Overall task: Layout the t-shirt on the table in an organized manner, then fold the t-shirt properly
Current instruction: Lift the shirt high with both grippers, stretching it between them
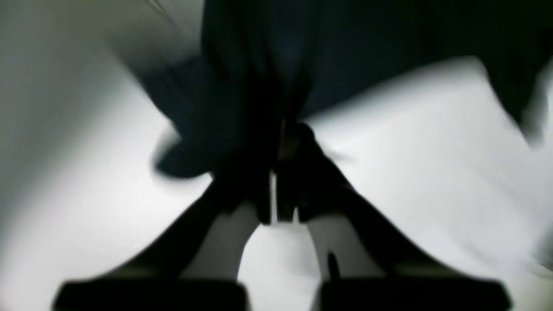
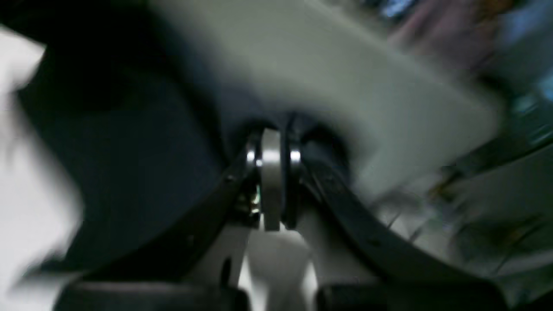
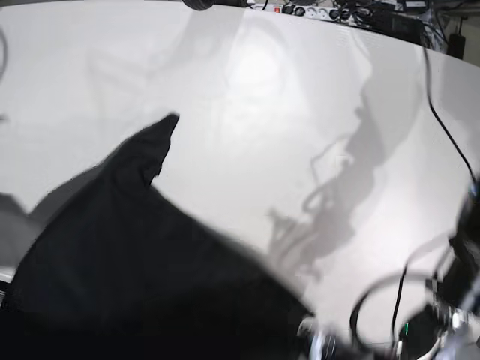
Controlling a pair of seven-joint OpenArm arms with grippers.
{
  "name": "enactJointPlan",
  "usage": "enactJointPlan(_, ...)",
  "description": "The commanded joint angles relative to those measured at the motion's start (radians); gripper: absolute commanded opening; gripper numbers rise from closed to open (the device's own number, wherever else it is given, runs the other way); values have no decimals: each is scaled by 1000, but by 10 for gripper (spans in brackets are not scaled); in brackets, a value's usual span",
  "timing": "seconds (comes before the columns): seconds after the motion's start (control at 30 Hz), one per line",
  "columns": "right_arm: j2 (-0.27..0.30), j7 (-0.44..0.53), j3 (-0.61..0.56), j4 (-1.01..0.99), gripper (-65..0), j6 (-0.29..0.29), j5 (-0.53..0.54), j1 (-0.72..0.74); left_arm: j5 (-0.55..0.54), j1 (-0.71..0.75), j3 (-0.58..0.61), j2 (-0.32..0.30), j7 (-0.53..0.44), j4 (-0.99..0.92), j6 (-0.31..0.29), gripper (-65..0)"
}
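Both grippers, left (image 1: 281,172) and right (image 2: 274,181), are clamped on the soft black t-shirt (image 3: 135,277), lifted at seven o'clock over the glossy white table (image 3: 247,112).

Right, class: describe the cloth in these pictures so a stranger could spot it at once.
Start from the glossy white table filling the base view. On that view's lower left lies the t-shirt, a large black heap rising to one pointed tip. It is the only fabric there; everything else dark is equipment, cables or shadow.
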Motion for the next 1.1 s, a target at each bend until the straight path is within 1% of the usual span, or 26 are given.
enactJointPlan(0.0,6,31,-9,-4,-650,2,-6,-7,-15,-89,-76,-17,11,2,-6,-650)
enactJointPlan(0.07,-24,11,-23,-11,-650,2,5,-69,-87,-89,-138,-21,77,-14,-25,-650)
enactJointPlan(0.13,-61,-46,-23,-11,-650,3,43,-145,-147,-89,-145,-34,106,-20,-27,-650)
enactJointPlan(0.2,-110,-79,-24,-11,-650,24,52,-212,-156,-89,-144,-57,123,-20,-29,-650)
enactJointPlan(0.27,-159,-79,-25,-12,-650,35,53,-276,-162,-80,-134,-83,124,-20,-45,-650)
enactJointPlan(0.33,-201,-81,-28,-12,-650,53,53,-339,-170,11,-112,-97,125,-20,-45,-650)
enactJointPlan(0.5,-274,-112,-31,-12,-650,59,54,-486,-166,253,-21,-100,125,-20,-45,-650)
enactJointPlan(0.6,-302,-131,-47,-12,-650,60,59,-557,-166,381,69,-100,129,-20,-45,-650)
enactJointPlan(0.7,-304,-131,-89,-12,-650,73,56,-618,-167,470,159,-97,132,-20,-45,-650)
enactJointPlan(0.77,-303,-126,-119,-12,-650,87,39,-631,-166,497,214,-93,132,-19,-45,-650)
enactJointPlan(0.8,-295,-103,-132,-11,-650,87,3,-621,-162,494,238,-91,132,-17,-45,-650)
enactJointPlan(0.87,-264,-8,-147,-11,-650,78,-129,-550,-111,439,267,-82,128,-3,-45,-650)
enactJointPlan(0.9,-238,46,-146,-11,-650,43,-201,-490,-77,383,277,-76,118,9,-45,-650)
enactJointPlan(0.93,-200,91,-145,-11,-650,-9,-253,-415,-37,301,286,-71,89,25,-45,-650)
enactJointPlan(0.97,-149,113,-143,-11,-650,-55,-282,-328,16,194,293,-62,39,42,-45,-650)
enactJointPlan(1.03,-29,119,-142,-11,-650,-93,-272,-121,109,-79,288,-35,-71,55,-45,-650)
enactJointPlan(1.07,31,107,-142,-12,-650,-100,-238,-22,136,-89,274,-24,-127,48,-43,-650)
